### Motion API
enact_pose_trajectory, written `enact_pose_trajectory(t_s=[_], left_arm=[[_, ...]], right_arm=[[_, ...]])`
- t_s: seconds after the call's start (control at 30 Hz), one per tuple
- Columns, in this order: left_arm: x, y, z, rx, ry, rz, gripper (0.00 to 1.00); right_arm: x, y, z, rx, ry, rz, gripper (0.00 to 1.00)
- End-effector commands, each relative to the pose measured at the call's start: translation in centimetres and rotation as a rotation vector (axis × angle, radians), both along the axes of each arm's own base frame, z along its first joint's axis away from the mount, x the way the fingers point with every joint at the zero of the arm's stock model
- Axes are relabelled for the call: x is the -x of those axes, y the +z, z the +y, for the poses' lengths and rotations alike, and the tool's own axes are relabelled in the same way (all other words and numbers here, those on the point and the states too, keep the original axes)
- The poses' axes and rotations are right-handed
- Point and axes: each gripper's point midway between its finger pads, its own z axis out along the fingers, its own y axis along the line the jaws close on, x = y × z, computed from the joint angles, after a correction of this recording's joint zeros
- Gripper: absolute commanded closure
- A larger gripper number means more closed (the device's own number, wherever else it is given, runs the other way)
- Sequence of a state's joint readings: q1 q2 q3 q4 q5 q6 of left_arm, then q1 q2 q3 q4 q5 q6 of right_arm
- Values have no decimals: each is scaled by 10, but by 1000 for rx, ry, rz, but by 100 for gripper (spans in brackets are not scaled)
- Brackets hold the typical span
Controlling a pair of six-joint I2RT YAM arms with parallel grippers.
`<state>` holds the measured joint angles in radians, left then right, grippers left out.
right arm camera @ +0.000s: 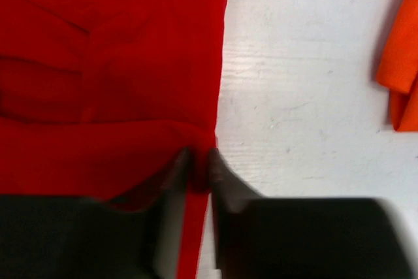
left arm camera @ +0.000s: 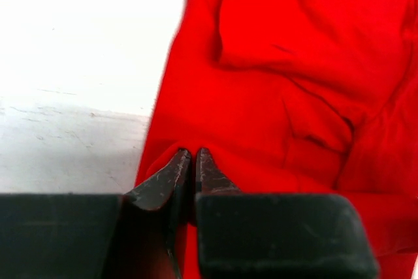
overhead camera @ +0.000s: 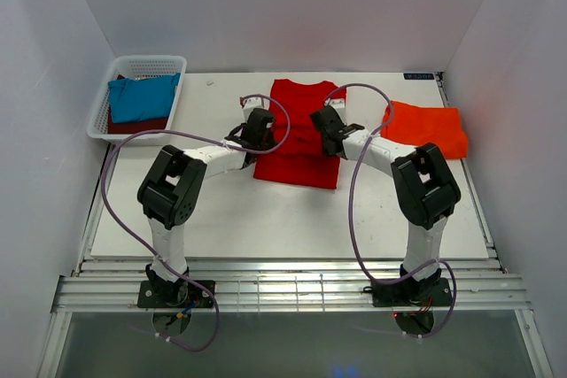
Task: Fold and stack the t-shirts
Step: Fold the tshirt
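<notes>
Red t-shirt (overhead camera: 297, 164) is laid flat as a narrow oblong at the middle of the counter (overhead camera: 266, 219), and it is still to be gripped at both side edges. At far left a white mesh basket (overhead camera: 151, 59) is seen, a teal-blue t-shirt (overhead camera: 142, 99) lying over a dark maroon t-shirt (overhead camera: 137, 126) inside it. That is well apart from the work, and nothing there is in the way.

Next, the left fingers (left arm camera: 171, 178) are slightly open over the shirt's left edge, no red cloth yet nipped between the tips. Across the cloth, the right fingers (right arm camera: 225, 178) are slightly open over the right edge likewise, the hem not yet caught between them. These matched positions, about midway along each side, are judged to be taken so that one half can be lifted and carried over the other.

Purple cables (overhead camera: 354, 88) are looped above the far part of the shirt, where a snag could be risked. At far right an orange-red t-shirt (overhead camera: 430, 130) is parked, already folded, with bare counter between it and the red one.
</notes>
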<state>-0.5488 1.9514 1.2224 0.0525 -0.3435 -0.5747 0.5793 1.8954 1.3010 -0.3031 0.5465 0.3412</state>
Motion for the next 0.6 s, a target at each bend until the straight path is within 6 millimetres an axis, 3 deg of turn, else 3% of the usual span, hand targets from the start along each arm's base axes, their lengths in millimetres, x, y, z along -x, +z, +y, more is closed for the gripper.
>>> enact_pose_trajectory(t_s=[0.0,0.03,0.07,0.13,0.17,0.27,0.33,0.37,0.43,0.47,0.5,0.53,0.57], left_arm=[[-21,40,14,10,101,-111,40],[-22,44,18,0,120,-119,25],[-26,58,24,-11,161,-149,17],[-25,67,33,-39,197,-152,8],[-27,80,36,-37,216,-177,7],[-20,83,38,-57,206,-159,6],[-9,89,28,-29,173,-160,6],[-4,88,22,-3,166,-155,9],[17,82,-1,25,94,-142,25],[25,79,-9,34,74,-136,67],[36,74,-27,59,36,-139,93],[44,69,-38,80,1,-124,100],[49,64,-46,99,-20,-112,100]], right_arm=[[-28,26,-8,44,-36,-103,69],[-32,35,-9,50,-35,-121,61],[-33,42,-12,61,-40,-138,49],[-34,65,-15,57,-46,-187,41],[-32,77,-18,56,-44,-214,35],[-24,90,-21,38,-17,-234,32],[-16,89,-14,-1,23,-220,34],[-12,94,-5,-55,68,-228,40],[1,79,0,-85,110,-201,58],[6,75,9,-129,155,-182,83],[10,69,13,-154,169,-168,92],[12,66,18,-173,184,-153,92],[17,57,30,-216,234,-115,92]])
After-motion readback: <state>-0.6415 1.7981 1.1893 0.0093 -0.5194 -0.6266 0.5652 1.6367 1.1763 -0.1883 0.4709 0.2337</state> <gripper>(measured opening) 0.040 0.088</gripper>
